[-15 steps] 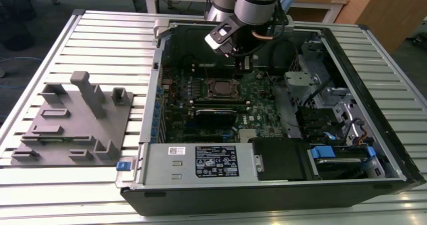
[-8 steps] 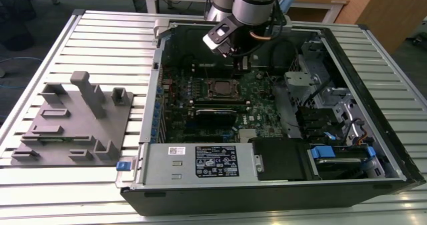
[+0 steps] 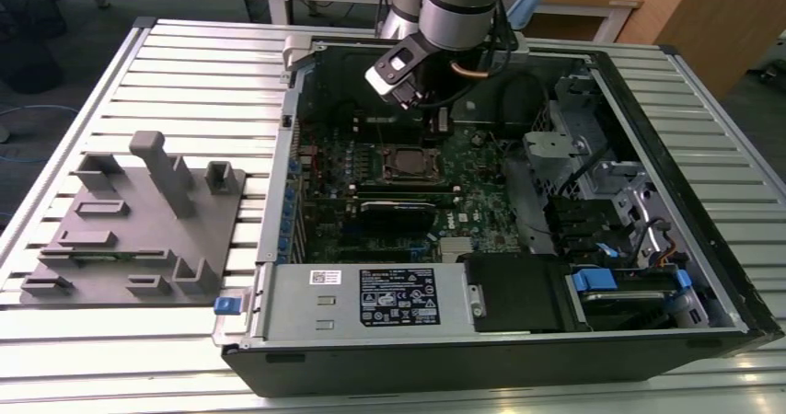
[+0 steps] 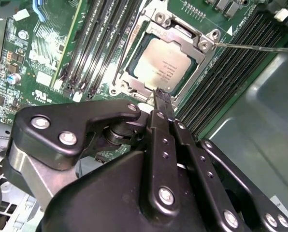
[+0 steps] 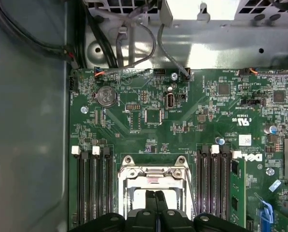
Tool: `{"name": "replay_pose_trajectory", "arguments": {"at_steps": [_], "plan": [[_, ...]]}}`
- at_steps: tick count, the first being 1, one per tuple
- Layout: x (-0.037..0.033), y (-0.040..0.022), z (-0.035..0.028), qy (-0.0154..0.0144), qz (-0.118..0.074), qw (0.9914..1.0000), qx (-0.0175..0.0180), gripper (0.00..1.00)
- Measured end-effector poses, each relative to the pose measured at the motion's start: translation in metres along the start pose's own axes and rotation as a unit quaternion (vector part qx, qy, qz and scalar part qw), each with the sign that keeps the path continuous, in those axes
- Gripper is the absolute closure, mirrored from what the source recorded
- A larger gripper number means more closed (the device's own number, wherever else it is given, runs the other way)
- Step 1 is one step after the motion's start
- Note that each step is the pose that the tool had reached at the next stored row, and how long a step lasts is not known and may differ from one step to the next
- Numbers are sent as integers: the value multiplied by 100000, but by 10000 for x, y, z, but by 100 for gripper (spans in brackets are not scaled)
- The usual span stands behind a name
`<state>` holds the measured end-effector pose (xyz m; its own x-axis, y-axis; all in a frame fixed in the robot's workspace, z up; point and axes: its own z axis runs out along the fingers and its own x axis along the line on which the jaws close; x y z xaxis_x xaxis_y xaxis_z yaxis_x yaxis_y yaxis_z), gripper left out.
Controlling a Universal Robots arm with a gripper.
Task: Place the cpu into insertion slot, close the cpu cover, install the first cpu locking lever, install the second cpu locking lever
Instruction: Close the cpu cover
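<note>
Cpu point(image 4: 164, 65) seated in insertion slot point(image 3: 406, 164) of open computer case point(image 3: 516, 363), cpu cover point(image 4: 182, 39) down over it, gripper point(image 4: 161, 96) jaws pressed together, empty.

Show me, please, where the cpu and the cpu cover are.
cpu point(image 4: 164, 65): second wrist view, middle of its silver top.
cpu cover point(image 5: 153, 172): first wrist view, silver bar of the frame.

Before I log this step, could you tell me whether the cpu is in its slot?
In. In the second wrist view the cpu lies flat, framed by the silver cover.
</note>
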<state>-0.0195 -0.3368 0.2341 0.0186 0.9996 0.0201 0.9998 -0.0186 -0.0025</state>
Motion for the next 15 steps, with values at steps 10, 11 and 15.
{"name": "replay_pose_trajectory", "arguments": {"at_steps": [10, 11, 15], "plan": [[-2, -77, 42, 8, 0, 100000, -4, 89], [-2, -84, 49, 7, -1, 100000, -2, 89], [-4, -120, 77, -2, -1, 100000, 1, 89]]}}
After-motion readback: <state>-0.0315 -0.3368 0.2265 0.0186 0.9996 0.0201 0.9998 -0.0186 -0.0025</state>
